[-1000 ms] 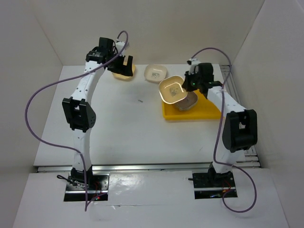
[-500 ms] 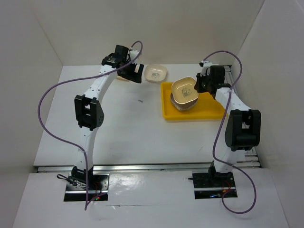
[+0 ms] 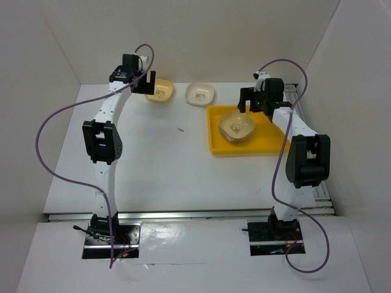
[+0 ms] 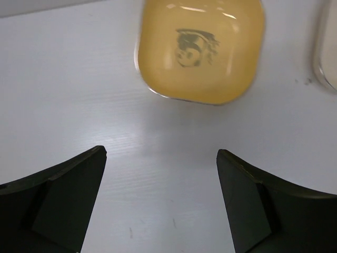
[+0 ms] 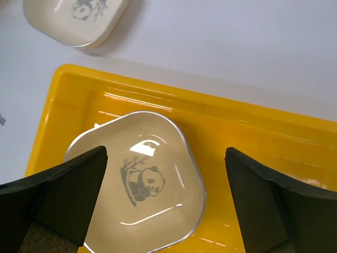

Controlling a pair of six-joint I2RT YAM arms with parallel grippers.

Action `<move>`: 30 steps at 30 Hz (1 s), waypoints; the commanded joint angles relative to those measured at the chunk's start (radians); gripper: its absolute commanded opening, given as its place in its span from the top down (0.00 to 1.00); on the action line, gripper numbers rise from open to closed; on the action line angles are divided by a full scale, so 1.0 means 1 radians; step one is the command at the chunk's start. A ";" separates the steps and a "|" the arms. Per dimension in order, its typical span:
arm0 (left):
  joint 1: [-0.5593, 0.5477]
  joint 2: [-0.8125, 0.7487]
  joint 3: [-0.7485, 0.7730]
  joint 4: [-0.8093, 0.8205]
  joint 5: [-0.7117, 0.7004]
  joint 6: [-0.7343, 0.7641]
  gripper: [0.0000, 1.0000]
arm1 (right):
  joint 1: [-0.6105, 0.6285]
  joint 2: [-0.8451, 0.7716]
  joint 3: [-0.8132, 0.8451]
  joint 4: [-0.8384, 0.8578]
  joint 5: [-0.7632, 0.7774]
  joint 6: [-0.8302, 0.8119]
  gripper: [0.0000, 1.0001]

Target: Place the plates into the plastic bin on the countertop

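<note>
A yellow-orange plate (image 3: 160, 90) (image 4: 200, 47) lies on the white countertop (image 3: 159, 152) at the back left. My left gripper (image 3: 145, 84) (image 4: 160, 153) hovers open just short of it, nothing between its fingers. A cream plate (image 3: 200, 93) (image 5: 79, 18) sits to its right, outside the bin. The yellow plastic bin (image 3: 269, 141) (image 5: 253, 153) holds a cream panda plate (image 3: 237, 127) (image 5: 142, 179). My right gripper (image 3: 252, 105) (image 5: 166, 150) hangs open above that plate, its fingers clear of the rim on both sides.
White walls close in the countertop at the back and on both sides. A small dark speck (image 3: 181, 129) lies mid-table. Purple cables loop off both arms.
My right gripper opened and let go of the cream panda plate, which now rests in the bin. My left arm swung right, then back left over the yellow-orange plate.
</note>
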 commanded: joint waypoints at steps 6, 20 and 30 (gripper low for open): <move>0.090 0.089 -0.021 0.310 -0.022 -0.022 0.01 | 0.119 -0.130 0.035 -0.040 0.091 0.032 0.00; 0.124 0.307 0.114 0.374 0.104 -0.167 0.01 | 0.137 -0.299 -0.013 -0.175 0.175 0.006 0.00; 0.124 0.319 0.077 0.374 0.076 -0.167 0.33 | 0.146 -0.279 -0.039 -0.175 0.184 0.016 0.00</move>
